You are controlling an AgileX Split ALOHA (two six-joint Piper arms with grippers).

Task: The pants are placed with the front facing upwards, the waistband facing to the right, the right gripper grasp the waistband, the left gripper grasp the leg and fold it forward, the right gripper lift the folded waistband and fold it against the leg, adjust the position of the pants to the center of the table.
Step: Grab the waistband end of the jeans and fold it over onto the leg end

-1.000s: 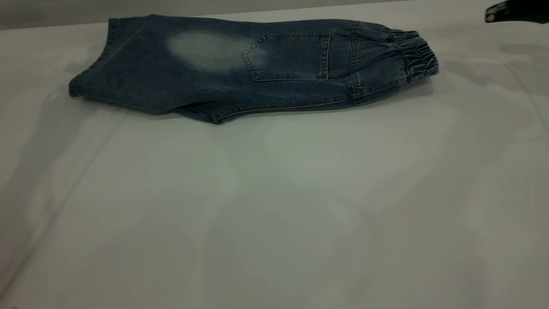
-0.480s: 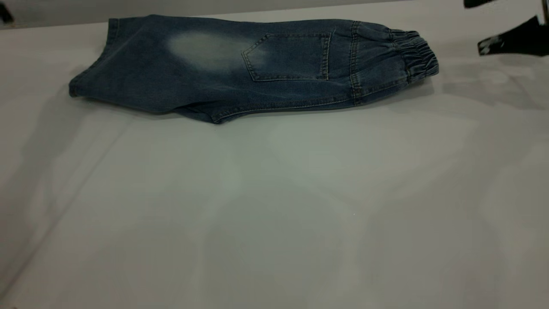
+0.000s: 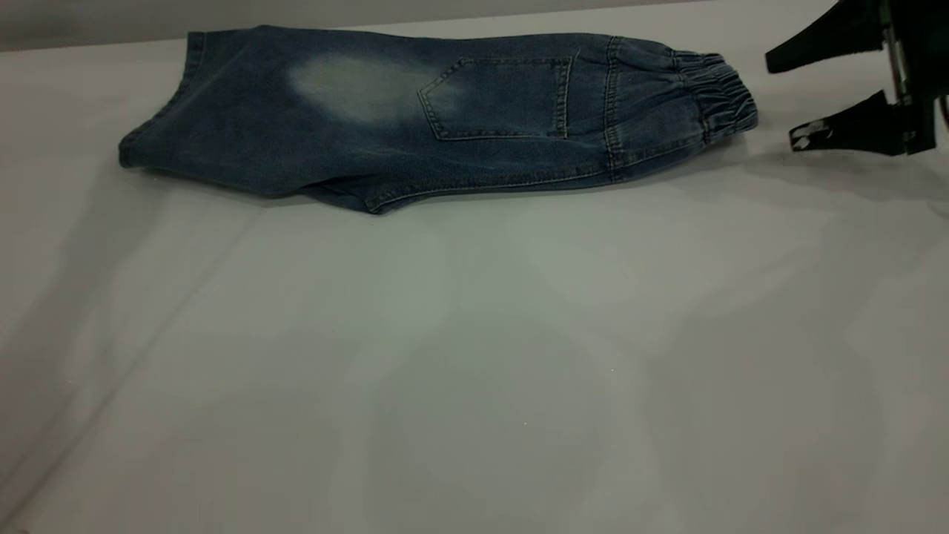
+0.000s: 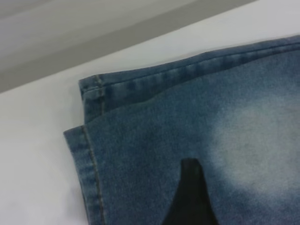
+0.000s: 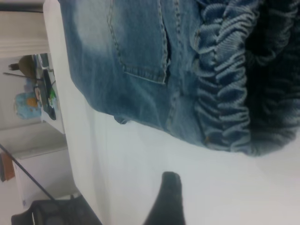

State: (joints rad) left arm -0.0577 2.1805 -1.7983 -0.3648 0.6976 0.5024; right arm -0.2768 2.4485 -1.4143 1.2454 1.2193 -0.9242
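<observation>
Toward the far edge of the white tabletop (image 3: pixel 474 356), the pants (image 3: pixel 415 119) lie flat, folded lengthwise, back pocket up, waistband (image 3: pixel 715 93) at the right. Just beside it the right tool (image 3: pixel 782 100) hovers with jaws apart, not touching cloth. Over the leg hem the left tool (image 4: pixel 190 197) shows one dark finger; whether it is apart or together I cannot tell. Beyond the tabletop's edge stands blurred room clutter (image 5: pixel 35 89).

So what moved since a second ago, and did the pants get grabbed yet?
Not yet. The right gripper has come down and in from the upper right corner toward the waistband, its jaws open and still short of the cloth. The pants lie folded where they were on the table, untouched. In the left wrist view, the left gripper hangs over the leg.
</observation>
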